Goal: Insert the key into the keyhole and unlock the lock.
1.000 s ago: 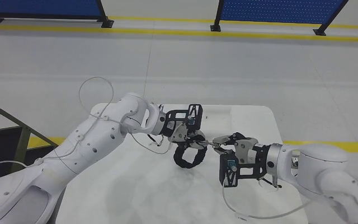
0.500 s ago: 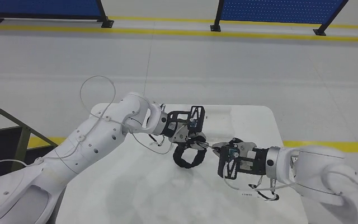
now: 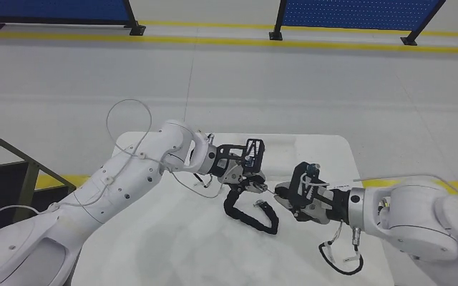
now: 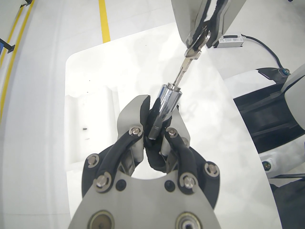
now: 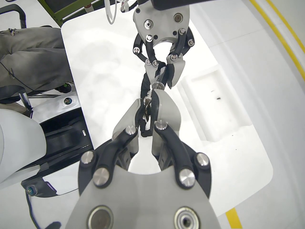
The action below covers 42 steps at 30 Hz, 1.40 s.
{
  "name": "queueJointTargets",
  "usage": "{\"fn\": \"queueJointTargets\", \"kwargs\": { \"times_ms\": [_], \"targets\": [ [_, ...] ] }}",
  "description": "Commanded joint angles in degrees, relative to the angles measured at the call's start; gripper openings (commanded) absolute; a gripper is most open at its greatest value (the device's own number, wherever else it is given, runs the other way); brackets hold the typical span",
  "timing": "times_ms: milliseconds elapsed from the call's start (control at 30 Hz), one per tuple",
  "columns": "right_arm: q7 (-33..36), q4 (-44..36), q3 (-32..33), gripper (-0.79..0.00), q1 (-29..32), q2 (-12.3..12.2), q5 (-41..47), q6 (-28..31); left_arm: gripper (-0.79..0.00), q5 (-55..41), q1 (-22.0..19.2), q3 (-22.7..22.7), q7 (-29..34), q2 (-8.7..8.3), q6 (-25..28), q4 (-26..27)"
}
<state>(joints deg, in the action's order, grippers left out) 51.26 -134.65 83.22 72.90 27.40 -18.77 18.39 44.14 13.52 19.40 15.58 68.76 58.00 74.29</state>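
Observation:
The lock is a chrome cylinder [image 4: 166, 103] with a black cable [image 3: 250, 213]. My left gripper [image 4: 160, 106] is shut on the cylinder and holds it above the middle of the table. The silver key [image 4: 188, 60] has its blade in the keyhole at the cylinder's end. My right gripper [image 5: 147, 101] is shut on the key's head [image 5: 145, 104], facing the left gripper [image 5: 164, 77] tip to tip. In the top view the cable hangs as an open strand, with one end loose below the right gripper [image 3: 280, 191].
A white table [image 3: 179, 243] lies under both arms, with a shallow white foam tray [image 5: 214, 101] at its far side. On the floor past the table there is a small white power box [image 4: 230, 39] with a black lead. A green cart [image 5: 71, 3] stands beyond the left arm.
The right wrist has turned with the key in the keyhole. The cable, a closed ring a second ago, has come apart and now hangs as a loose strand.

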Motion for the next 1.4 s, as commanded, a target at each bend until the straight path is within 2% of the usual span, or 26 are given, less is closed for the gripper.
{"fn": "queueJointTargets", "kwargs": {
  "times_ms": [0,200,467,700,733,767,800,833,933,1067,1367],
  "targets": [
    [0.06,0.0,0.33,0.0,0.4,0.07,0.25,-0.07,-0.785,0.37,0.23,0.19,0.76,-0.01,0.0,-0.54],
    [0.17,1.5,1.61,0.0,1.95,0.29,2.5,-0.09,-0.785,0.84,2.48,0.66,4.47,-0.26,-2.19,-2.63],
    [0.41,4.99,3.13,0.0,2.98,0.59,4.76,0.24,-0.785,2.51,8.3,0.86,6.41,-1.22,-3.32,-5.25],
    [-0.9,9.26,1.89,0.0,0.76,1.16,5.33,1.84,-0.785,3.88,13.25,0.37,6.32,-1.62,-1.81,-7.06],
    [-1.33,9.87,1.51,0.0,0.22,1.29,5.6,2.12,-0.616,4.01,13.69,0.34,6.32,-1.61,-1.57,-7.1],
    [-1.44,10.54,1.08,0.0,-0.38,1.39,5.66,2.5,-0.489,4.13,14.09,0.32,6.33,-1.59,-1.3,-7.22],
    [-1.47,11.18,0.62,0.0,-1.06,1.5,5.67,2.8,-0.028,4.06,14.46,0.3,6.38,-1.57,-0.91,-7.42],
    [-1.56,11.8,0.1,0.0,-1.8,1.63,5.86,3.0,0.0,3.62,14.73,0.35,6.36,-1.53,-0.4,-7.76],
    [-1.22,13.2,-1.78,0.0,-4.55,2.05,6.25,4.02,0.0,2.49,14.8,0.16,7.12,-1.45,0.0,-8.07],
    [-1.84,16.12,-5.54,0.0,-9.34,2.94,6.71,6.36,0.0,1.32,12.37,1.78,6.07,-2.04,0.0,-6.57],
    [-3.2,30.26,-18.46,0.0,-25.94,7.02,8.56,15.66,0.0,-0.83,1.96,7.54,6.8,-5.8,0.0,-0.65]
  ]
}}
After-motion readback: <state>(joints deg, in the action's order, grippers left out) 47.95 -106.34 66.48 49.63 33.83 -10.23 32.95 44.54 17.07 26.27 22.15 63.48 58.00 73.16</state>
